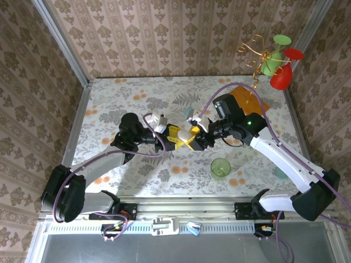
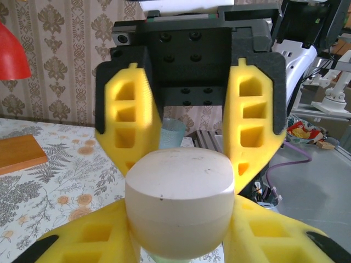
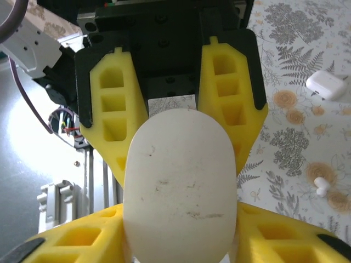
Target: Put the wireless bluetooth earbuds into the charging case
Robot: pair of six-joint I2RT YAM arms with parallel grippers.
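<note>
White pebble-shaped charging case point(image 2: 178, 203) sits up off the bench point(image 3: 285, 137), wedged between the left fingers point(image 3: 118, 104), which are clamped on its sides. Right fingers point(image 2: 249, 115) flank its opposite end, close against it; can't tell if they grip. Loose white earbud point(image 3: 322, 186) lies on the bench, well apart from all fingers. Second white case point(image 3: 326, 85) lies beyond it.

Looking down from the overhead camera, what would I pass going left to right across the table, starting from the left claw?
Left claw → white pebble-shaped case → right claw → green cup → orange board.
</note>
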